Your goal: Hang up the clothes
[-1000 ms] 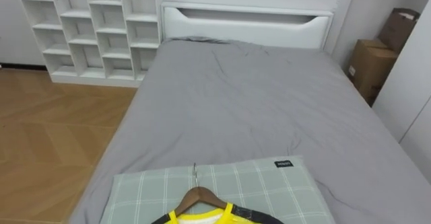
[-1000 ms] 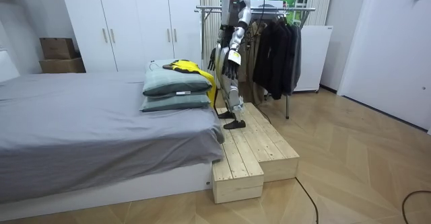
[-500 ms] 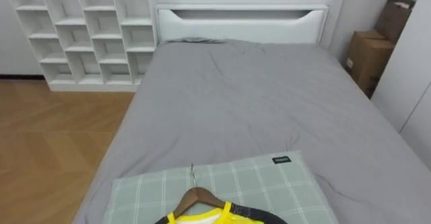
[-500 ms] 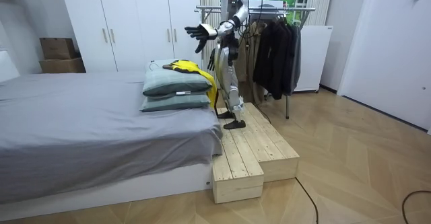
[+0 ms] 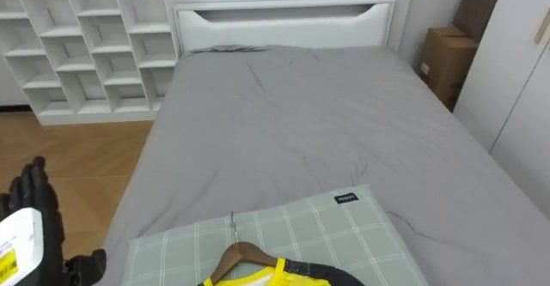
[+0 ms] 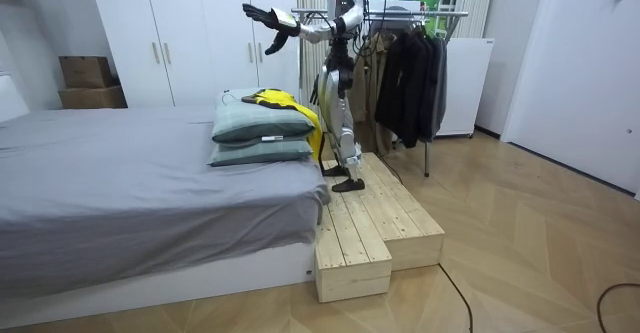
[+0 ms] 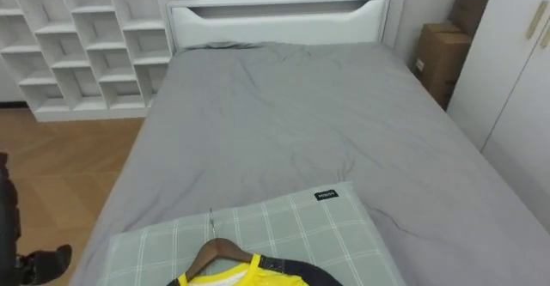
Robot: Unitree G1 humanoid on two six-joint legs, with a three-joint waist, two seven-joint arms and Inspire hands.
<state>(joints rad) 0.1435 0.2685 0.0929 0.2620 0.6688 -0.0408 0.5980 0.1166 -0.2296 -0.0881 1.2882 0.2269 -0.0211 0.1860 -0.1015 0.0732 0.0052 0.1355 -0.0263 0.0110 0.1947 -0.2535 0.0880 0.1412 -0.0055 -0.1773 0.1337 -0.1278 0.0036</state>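
A yellow garment with dark trim (image 5: 273, 275) lies on a wooden hanger (image 5: 245, 255) with a metal hook, on a green checked pillow (image 5: 318, 230) at the near end of the bed. The same garment (image 6: 275, 99) tops two stacked pillows in the room view. My left hand (image 5: 39, 226) is raised at the lower left, fingers straight and open, holding nothing, left of the pillow. In the room view that arm (image 6: 262, 15) stretches out above the pillows. My right hand (image 6: 316, 91) hangs at my side. I stand on a wooden platform (image 6: 370, 223) at the foot of the bed.
The grey bed (image 5: 292, 131) runs ahead to a white headboard (image 5: 284, 15). White cubby shelves (image 5: 77, 45) stand at the left, cardboard boxes (image 5: 440, 58) at the right. Behind me stands a clothes rack with dark garments (image 6: 405, 73).
My left arm has swung up from my side to stretch out over the pillows, and the hand has come into the eye view. The head camera shifted slightly.
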